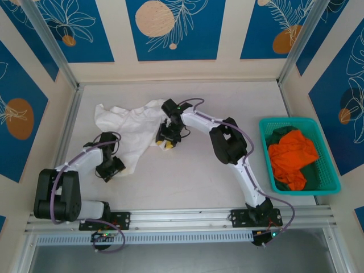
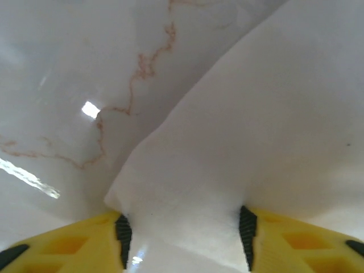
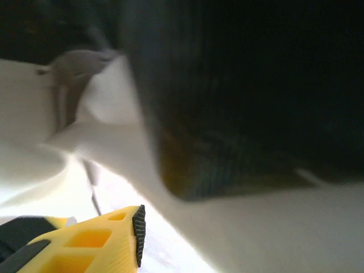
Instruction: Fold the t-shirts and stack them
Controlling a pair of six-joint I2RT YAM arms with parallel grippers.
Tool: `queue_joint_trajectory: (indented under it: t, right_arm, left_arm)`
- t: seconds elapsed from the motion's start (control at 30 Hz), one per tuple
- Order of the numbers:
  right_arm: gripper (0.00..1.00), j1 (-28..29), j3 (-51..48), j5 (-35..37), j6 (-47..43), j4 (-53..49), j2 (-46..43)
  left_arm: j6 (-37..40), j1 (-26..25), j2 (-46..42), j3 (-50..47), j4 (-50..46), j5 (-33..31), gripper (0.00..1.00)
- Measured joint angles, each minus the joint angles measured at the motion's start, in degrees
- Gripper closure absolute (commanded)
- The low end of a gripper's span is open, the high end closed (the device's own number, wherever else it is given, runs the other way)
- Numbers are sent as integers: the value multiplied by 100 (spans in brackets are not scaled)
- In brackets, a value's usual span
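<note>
A plain white t-shirt (image 1: 132, 126) lies crumpled on the table at the back left. My left gripper (image 1: 112, 169) is at the shirt's near edge. In the left wrist view its yellow fingers (image 2: 85, 244) stand apart, and a folded corner of the white t-shirt (image 2: 227, 148) lies between the black pads. My right gripper (image 1: 168, 140) is down on the shirt's right edge. In the right wrist view one yellow finger (image 3: 108, 239) shows. White cloth (image 3: 273, 227) covers the place of the other, under a dark blurred shape. An orange t-shirt (image 1: 292, 156) lies on a dark green one (image 1: 280, 134) in the basket.
The teal lattice basket (image 1: 327, 165) stands at the table's right edge. Metal frame posts rise at the back corners, and a rail (image 1: 182, 216) runs along the near edge by the arm bases. Bare tabletop (image 1: 187, 176) lies between the white shirt and the basket.
</note>
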Motion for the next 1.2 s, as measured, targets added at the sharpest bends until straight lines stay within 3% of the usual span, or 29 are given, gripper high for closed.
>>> queue_joint_trajectory:
  t: [0.17, 0.27, 0.4, 0.47, 0.83, 0.9, 1.0, 1.2]
  right_arm:
    - [75, 52, 74, 133, -2, -201, 42]
    - [76, 52, 35, 247, -4, -291, 37]
    - [54, 35, -275, 310, -68, -188, -195]
    - [51, 35, -487, 459, -127, -157, -391]
    - [52, 85, -1019, 872, -299, -140, -758]
    - [57, 140, -1012, 966, -289, -170, -758]
    - [75, 251, -962, 1150, -269, -247, -719]
    - [98, 402, -962, 1427, -125, -343, -743]
  left_arm:
    - [28, 33, 74, 15, 28, -83, 84]
    - [109, 46, 168, 103, 0, -149, 100]
    - [188, 46, 286, 247, -57, -151, 100]
    - [225, 46, 291, 269, 7, -157, 100]
    - [503, 44, 291, 573, 468, -83, 100]
    - [570, 33, 289, 654, 466, -31, 100]
    - [656, 7, 280, 721, 439, 20, 100]
    - [813, -111, 216, 754, 310, 83, 100]
